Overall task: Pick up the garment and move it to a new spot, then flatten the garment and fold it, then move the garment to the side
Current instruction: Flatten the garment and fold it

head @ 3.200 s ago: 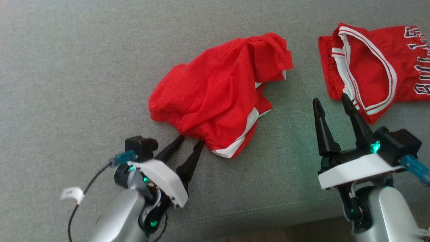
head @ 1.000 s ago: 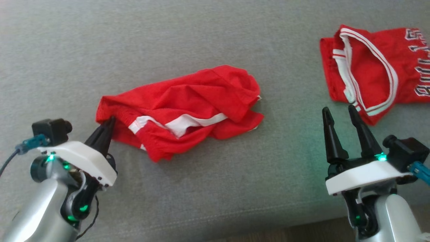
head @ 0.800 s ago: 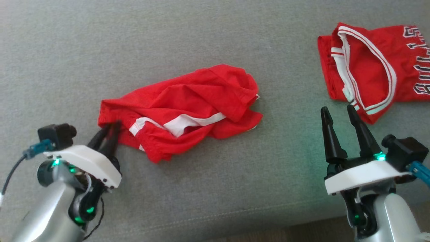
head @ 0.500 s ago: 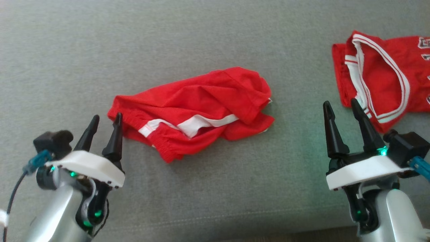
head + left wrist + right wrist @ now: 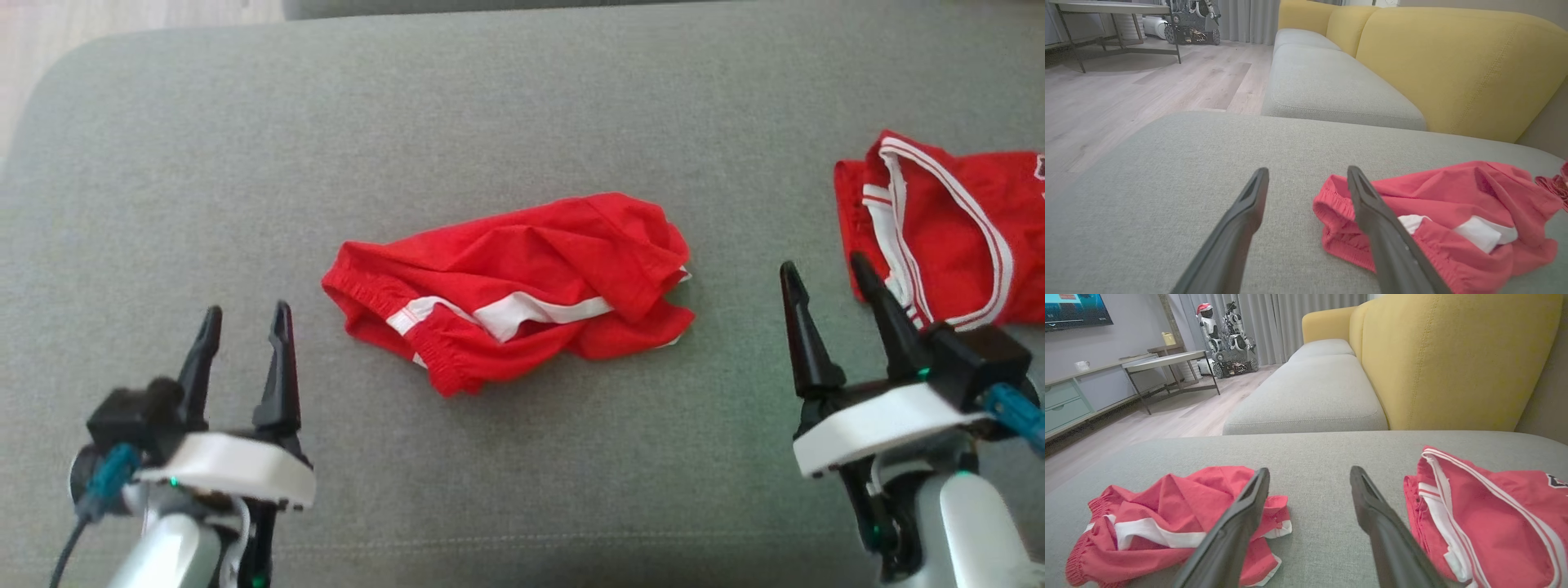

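Crumpled red shorts (image 5: 563, 269) on grey cushion (image 5: 490, 122), probably light and limp; elastic waistband (image 5: 359, 284) at nine o'clock looks grippable. Left gripper (image 5: 248, 309) and right gripper (image 5: 823, 261): fingers spread, empty.

Bare cushion (image 5: 522, 106) stretches wide left of and beyond the shorts (image 5: 522, 278), free for any approach. A bare gap separates the shorts from the jersey (image 5: 947, 237) on the right. The left gripper (image 5: 248, 309) stands apart from the shorts, bare fabric between them. The right gripper (image 5: 823, 261) sits just beside the jersey's near corner, its right finger crossing it in the head view. A yellow backrest (image 5: 1453, 69) walls the far right.
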You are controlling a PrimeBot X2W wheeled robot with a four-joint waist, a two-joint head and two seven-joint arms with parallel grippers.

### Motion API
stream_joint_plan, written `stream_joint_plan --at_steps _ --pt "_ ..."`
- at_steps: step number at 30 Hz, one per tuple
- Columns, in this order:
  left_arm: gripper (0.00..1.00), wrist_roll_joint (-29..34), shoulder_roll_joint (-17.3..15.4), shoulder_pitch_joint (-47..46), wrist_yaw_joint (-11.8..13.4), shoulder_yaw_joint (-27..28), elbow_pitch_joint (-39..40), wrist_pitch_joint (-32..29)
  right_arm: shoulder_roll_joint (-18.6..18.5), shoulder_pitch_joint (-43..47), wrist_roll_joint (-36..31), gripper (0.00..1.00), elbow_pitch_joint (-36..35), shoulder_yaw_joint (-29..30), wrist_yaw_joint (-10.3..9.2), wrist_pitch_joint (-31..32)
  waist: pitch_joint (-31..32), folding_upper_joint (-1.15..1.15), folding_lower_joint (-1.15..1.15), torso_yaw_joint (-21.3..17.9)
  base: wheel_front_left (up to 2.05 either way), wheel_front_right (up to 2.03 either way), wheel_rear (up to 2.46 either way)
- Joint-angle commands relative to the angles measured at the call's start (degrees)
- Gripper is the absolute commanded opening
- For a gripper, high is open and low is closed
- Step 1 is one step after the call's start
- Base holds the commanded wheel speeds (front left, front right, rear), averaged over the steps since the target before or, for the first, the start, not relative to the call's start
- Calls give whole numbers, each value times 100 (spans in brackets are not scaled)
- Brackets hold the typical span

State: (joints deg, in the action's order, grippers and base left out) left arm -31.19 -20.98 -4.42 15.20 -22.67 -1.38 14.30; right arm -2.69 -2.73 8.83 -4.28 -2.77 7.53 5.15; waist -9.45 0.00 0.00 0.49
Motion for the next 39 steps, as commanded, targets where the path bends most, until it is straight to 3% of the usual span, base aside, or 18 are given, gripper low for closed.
stream_joint_plan --at_steps 1,15,31,32,34,39 --pt "100 57 -157 -141 38 274 228 65 -19 -48 -33 100 -242 -141 -4 21 21 0 0 28 0 0 0" --pt "100 175 -150 -20 29 223 482 67 -19 0 -75 100 -254 -247 -4 218 22 0 0 140 0 0 0" --pt "100 324 99 -560 -302 122 333 69 -19 -1057 363 100 1719 -887 -4 -109 -424 0 0 663 0 0 0" --pt "100 339 122 -575 -318 134 325 69 -19 -1131 375 96 1821 -898 -4 -131 -448 0 0 682 0 0 0" --pt "100 374 172 -594 -343 154 317 69 -19 -1254 409 0 1997 -915 -4 -161 -487 0 0 709 0 0 0" --pt "100 449 276 -615 -417 236 305 69 -19 -1498 417 0 1941 -795 -4 -384 -558 0 0 747 0 0 0"
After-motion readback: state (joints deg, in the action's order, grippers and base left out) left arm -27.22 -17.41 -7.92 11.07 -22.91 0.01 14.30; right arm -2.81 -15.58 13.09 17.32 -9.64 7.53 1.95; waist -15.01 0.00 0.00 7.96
